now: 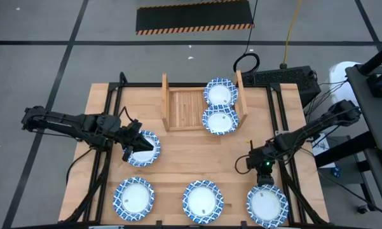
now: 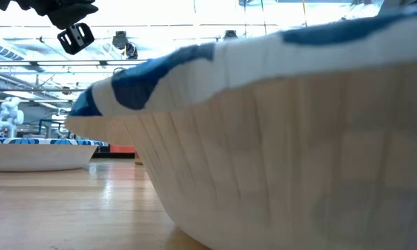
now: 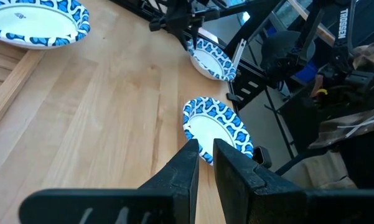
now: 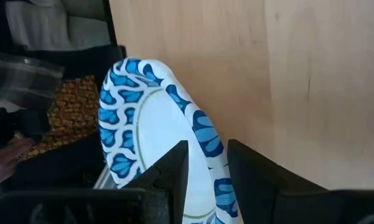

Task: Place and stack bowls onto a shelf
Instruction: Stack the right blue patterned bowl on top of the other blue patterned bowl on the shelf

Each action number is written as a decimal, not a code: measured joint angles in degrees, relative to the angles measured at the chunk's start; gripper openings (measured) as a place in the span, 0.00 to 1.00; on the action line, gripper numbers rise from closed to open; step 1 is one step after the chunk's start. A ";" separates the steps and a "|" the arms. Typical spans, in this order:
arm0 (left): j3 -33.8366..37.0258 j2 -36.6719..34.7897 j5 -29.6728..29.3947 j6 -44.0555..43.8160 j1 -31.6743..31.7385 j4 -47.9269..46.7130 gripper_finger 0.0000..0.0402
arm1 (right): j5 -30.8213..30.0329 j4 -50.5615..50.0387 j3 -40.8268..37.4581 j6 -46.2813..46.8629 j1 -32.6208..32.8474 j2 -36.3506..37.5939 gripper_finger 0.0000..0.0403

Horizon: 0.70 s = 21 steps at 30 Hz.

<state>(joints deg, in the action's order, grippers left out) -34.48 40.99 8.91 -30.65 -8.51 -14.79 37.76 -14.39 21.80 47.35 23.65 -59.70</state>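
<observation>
The right pincer [image 1: 267, 181] sat at the near-right bowl [image 1: 267, 205], jaws apart astride its rim, not yet closed. The left pincer [image 1: 131, 147] hovered over the mid-left bowl [image 1: 144, 149], fingers nearly together. Next: clamp, lift, carry to the shelf [image 1: 184, 107], where two bowls already sat.

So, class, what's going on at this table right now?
A two-armed robot is putting bowls on a shelf. Two bowls already sit side by side on its right part. The left gripper is over the rim of a bowl on the table's left; the right gripper straddles the rim of the front-right bowl, fingers apart. Two more bowls wait along the front edge.
</observation>
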 joint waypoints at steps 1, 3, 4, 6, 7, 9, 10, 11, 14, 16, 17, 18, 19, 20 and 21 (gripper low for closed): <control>0.00 -0.01 0.00 -0.01 0.00 0.00 0.13 | 0.00 -0.01 0.00 0.00 0.36 0.00 0.26; 0.01 -0.01 0.00 -0.11 0.00 0.00 0.13 | -0.02 -0.01 0.00 0.09 1.00 0.01 0.26; 0.00 0.00 0.00 -0.11 0.00 0.00 0.13 | -0.07 -0.03 0.00 0.17 1.32 0.00 0.26; 0.00 0.00 0.00 -0.13 0.00 0.00 0.13 | -0.25 -0.37 0.00 0.13 1.83 0.01 0.26; 0.00 0.00 0.00 -0.14 0.00 0.00 0.13 | -0.42 -0.54 0.00 0.13 2.06 0.01 0.26; 0.02 -0.01 0.00 0.01 0.00 0.00 0.13 | -1.70 -0.90 0.00 0.06 2.44 0.00 0.26; 0.02 0.00 0.00 0.14 0.00 0.00 0.13 | -2.55 -1.03 0.00 0.06 2.58 0.00 0.26; 0.02 0.00 0.00 0.17 0.00 0.00 0.13 | -3.43 -1.01 0.00 -0.01 2.77 0.00 0.26; 0.02 0.00 0.00 0.15 0.00 0.00 0.13 | -3.90 -0.93 0.00 0.68 2.78 0.00 0.26; 0.02 0.00 0.00 0.15 0.00 0.00 0.13 | -3.87 -0.92 0.00 1.34 2.78 0.00 0.26; 0.02 -0.02 0.00 0.15 0.00 0.00 0.13 | -3.51 -0.88 0.00 1.38 2.78 0.00 0.26; 0.02 -0.01 0.00 0.15 0.01 0.00 0.13 | -3.19 -0.88 0.00 1.33 2.83 0.00 0.26; 0.02 -0.02 0.00 0.15 0.00 0.00 0.13 | -3.28 -0.88 0.00 1.20 3.01 0.00 0.26; 0.02 0.00 0.00 0.14 0.00 0.00 0.13 | -3.40 -0.84 0.00 0.96 3.26 0.00 0.26; 0.02 -0.02 0.00 0.04 0.00 0.00 0.13 | -3.41 -0.56 -0.07 0.78 3.60 0.00 0.26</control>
<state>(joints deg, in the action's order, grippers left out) -34.46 40.98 8.91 -30.62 -8.51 -14.79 34.35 -14.95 21.73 48.13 27.25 -59.70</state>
